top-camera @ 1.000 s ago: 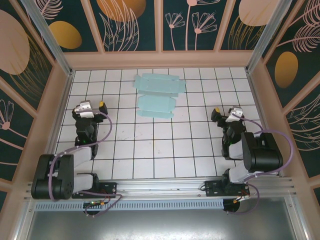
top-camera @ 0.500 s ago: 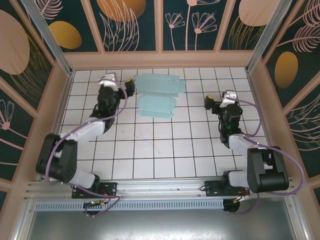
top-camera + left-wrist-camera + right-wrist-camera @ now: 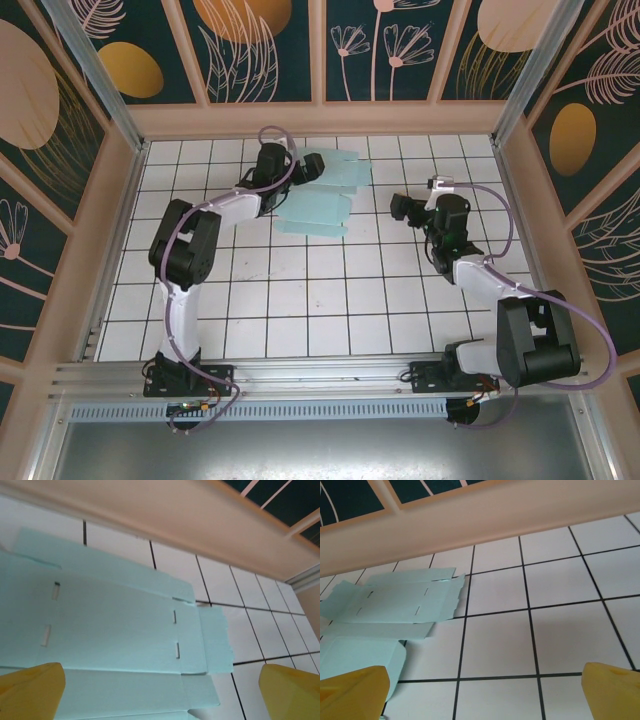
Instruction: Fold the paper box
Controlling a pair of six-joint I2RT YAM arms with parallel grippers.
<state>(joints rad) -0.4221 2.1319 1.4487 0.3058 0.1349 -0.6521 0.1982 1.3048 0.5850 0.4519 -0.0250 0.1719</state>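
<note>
The paper box (image 3: 318,205) is a flat pale teal die-cut sheet with flaps, lying at the back middle of the tiled floor. My left gripper (image 3: 303,166) hangs over the sheet's upper left part, its arm stretched far forward. In the left wrist view the paper box (image 3: 115,625) spreads under my left gripper (image 3: 160,695), whose yellow fingers (image 3: 30,690) stand wide apart, open and holding nothing. My right gripper (image 3: 401,209) sits about a tile to the right of the sheet, open. In the right wrist view the paper box (image 3: 395,605) lies ahead and left of my right gripper (image 3: 482,695).
The pale wooden back wall (image 3: 320,118) runs less than a tile behind the sheet; it shows close in the left wrist view (image 3: 200,525). Side walls (image 3: 110,230) bound the white tiled floor (image 3: 320,300), which stretches bare toward the arm bases.
The left arm has swung forward and right until its gripper is over the sheet's upper left part. The right gripper has moved left toward the sheet. Both stay open.
</note>
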